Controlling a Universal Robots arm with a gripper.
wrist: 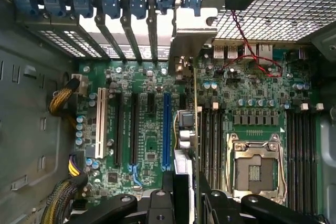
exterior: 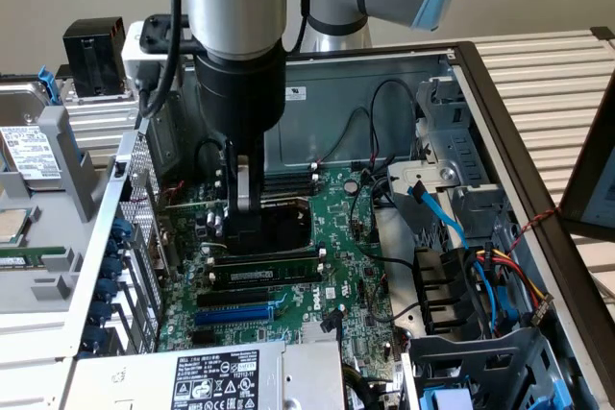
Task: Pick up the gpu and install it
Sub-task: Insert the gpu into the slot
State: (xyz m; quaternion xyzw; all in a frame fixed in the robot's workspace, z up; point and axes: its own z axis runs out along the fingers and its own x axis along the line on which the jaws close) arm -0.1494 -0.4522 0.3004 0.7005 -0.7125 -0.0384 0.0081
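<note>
Green-boarded gpu [wrist: 185, 129] stood edge-on, clamped in the pincer [wrist: 185, 184] directly above it, its long axis parallel to the blue slot [wrist: 167, 129] just beside.

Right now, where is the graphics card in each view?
Exterior view: the graphics card is the black block in the gripper, above the black slots.
Wrist view: seen edge-on, a thin strip between the blue slot and the processor socket.
Shared landmark: the blue slot, beside the card in both.
</note>
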